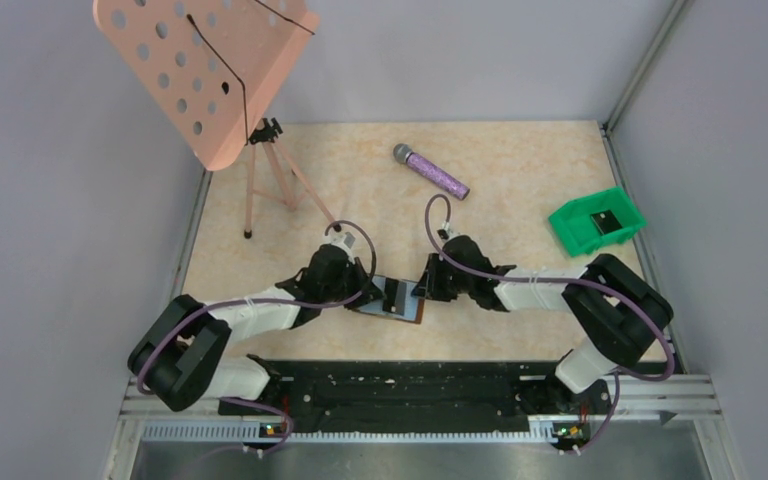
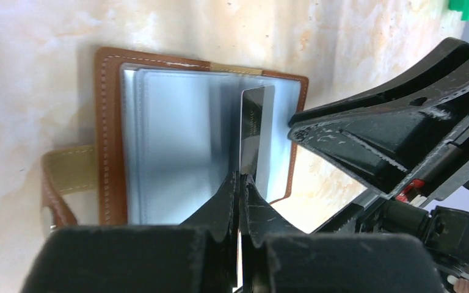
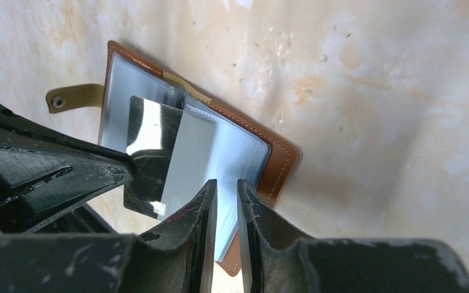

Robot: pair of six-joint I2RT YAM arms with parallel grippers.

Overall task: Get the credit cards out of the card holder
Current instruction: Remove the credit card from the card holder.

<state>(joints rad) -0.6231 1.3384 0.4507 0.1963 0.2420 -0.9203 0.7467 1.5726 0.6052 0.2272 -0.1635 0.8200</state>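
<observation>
My left fingers [image 2: 217,204] are clamped flat on the near end of a credit card [image 2: 253,128]. It is thin, stiff and slick, so a deep pinch on its faces suits it. My right fingers [image 3: 186,226] stand narrow at the card holder [image 2: 113,140]; whether they pinch a sleeve [image 3: 232,146] I cannot tell. The holder lies open on the worktop [image 2: 30,55] between my arms, light and probably floppy, likely to drag along unless pinned.

Card holder [image 2: 177,146]: brown, pale stitching, grey-blue panels. Surface [image 1: 520,205]: cream, marbled. Bin [image 1: 566,224]: green. Microphone [image 1: 432,172]: purple. Music stand [image 1: 195,70]: pink, perforated.
</observation>
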